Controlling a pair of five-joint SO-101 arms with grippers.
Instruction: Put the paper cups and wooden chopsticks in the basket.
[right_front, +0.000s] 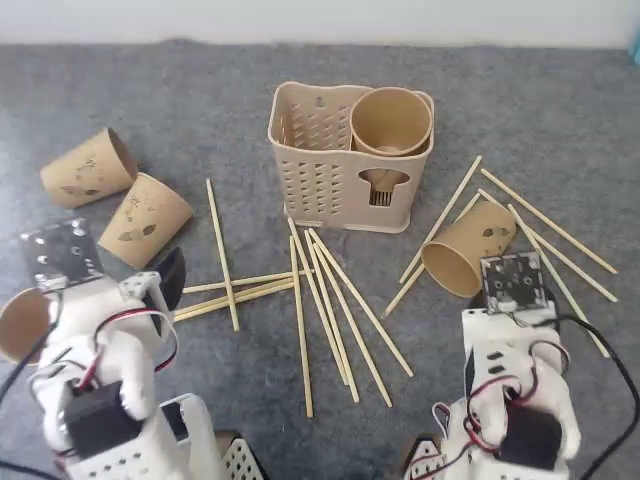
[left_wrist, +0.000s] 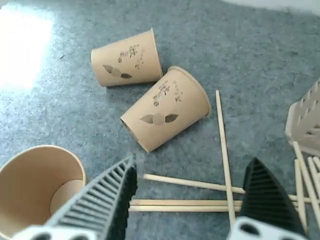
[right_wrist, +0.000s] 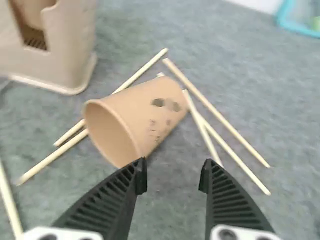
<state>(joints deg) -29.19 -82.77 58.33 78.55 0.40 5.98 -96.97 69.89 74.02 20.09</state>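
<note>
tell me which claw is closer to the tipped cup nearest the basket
Right. The right claw sits just short of the tipped cup; the left claw is across the table, near other cups.

Left hand (left_wrist: 194, 161) and right hand (right_wrist: 174, 163) hang open.

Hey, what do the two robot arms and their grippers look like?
The left arm and right arm are white plastic with black motors and red, black and white wires. The left gripper and right gripper have black, ribbed, pointed fingers.
</note>
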